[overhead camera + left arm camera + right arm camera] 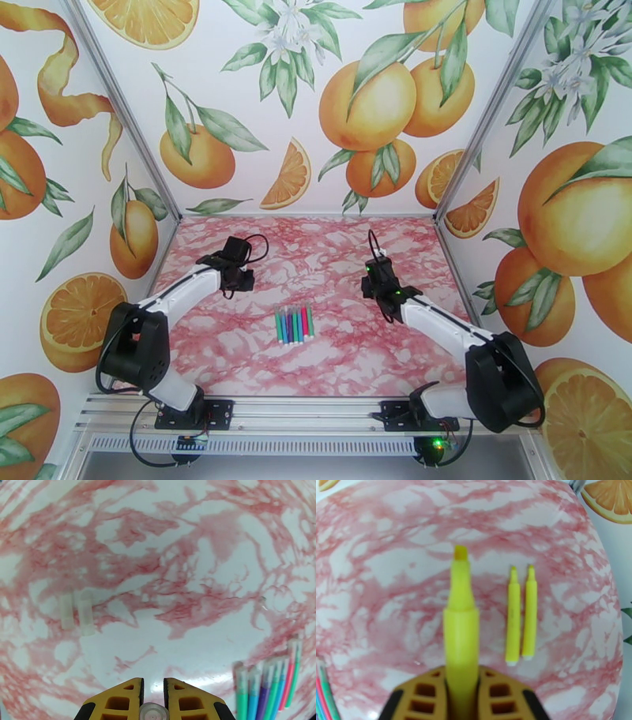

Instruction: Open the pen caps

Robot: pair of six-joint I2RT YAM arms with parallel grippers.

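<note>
A row of several capped pens (294, 324), green, blue, purple and pink, lies at the table's middle; they also appear at the lower right of the left wrist view (268, 685), with translucent pen caps (241, 674) on their ends. My left gripper (153, 681) is shut on a small clear cap (152, 713). Two more clear caps (77, 613) lie side by side on the table ahead of it to the left. My right gripper (461, 673) is shut on an uncapped yellow pen (460, 610), tip pointing away. Two uncapped yellow pens (521, 614) lie just right of it.
The pink marbled table (332, 245) is walled on three sides by orange-print panels. Both arms reach inward, the left gripper (239, 278) left of the pen row, the right gripper (373, 286) to its right. Pen ends show at the right wrist view's lower left edge (322, 693).
</note>
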